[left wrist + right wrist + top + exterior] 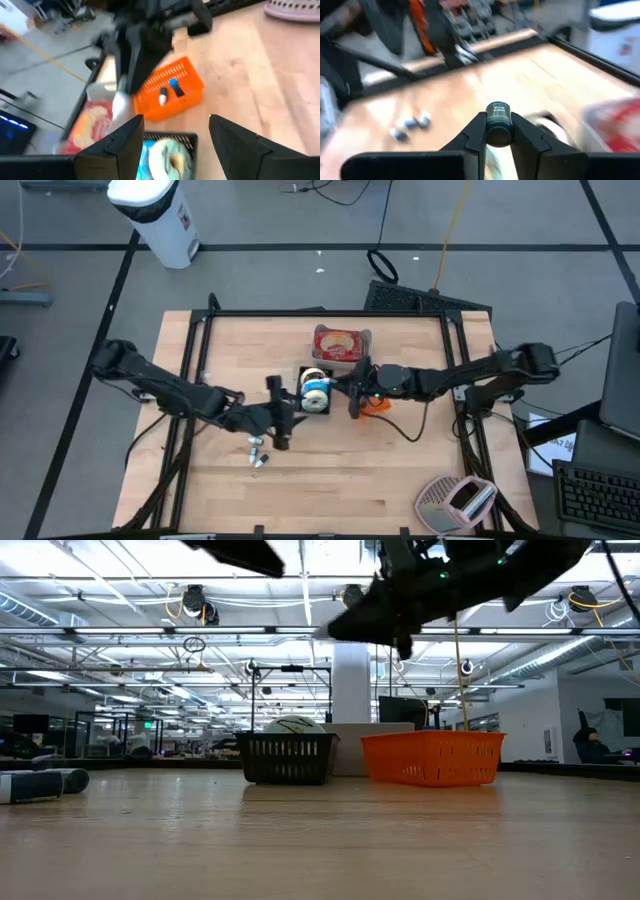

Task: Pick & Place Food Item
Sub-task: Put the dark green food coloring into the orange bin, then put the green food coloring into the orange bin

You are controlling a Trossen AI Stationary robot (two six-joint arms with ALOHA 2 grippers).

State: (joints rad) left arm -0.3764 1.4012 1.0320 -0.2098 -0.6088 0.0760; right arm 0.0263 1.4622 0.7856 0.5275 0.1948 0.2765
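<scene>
1. We see a pale wooden surface [330, 470] framed by black rails, filling the middle of the high view, on a grey floor marked with dark lines.
2. Near the centre of the surface stands a black basket [313, 385] holding a round white and blue food item [316, 390]; in the low view the basket [286, 758] sits left of centre.
3. Just right of it sits an orange basket [374, 402], seen in the low view [433, 758] right of centre; the left wrist view shows small items inside it.
4. Above both in the high view lies a red packet [340, 345].
5. The left gripper [276, 412] hovers just left of the black basket, its fingers [240, 145] apart with nothing between them.
6. The right gripper [352, 390] hangs between the two baskets, its fingers clamped on a small dark-green bottle [498, 122].
7. Several small bottles [257, 452] lie loose at lower left of centre.
8. A lilac lidded container [455, 502] rests at the lower right corner of the surface.
9. A white bin [160, 215] stands on the floor at upper left; cables trail along the top.
10. The low view looks into a large hall with ceiling lights, pipes and desks.
</scene>
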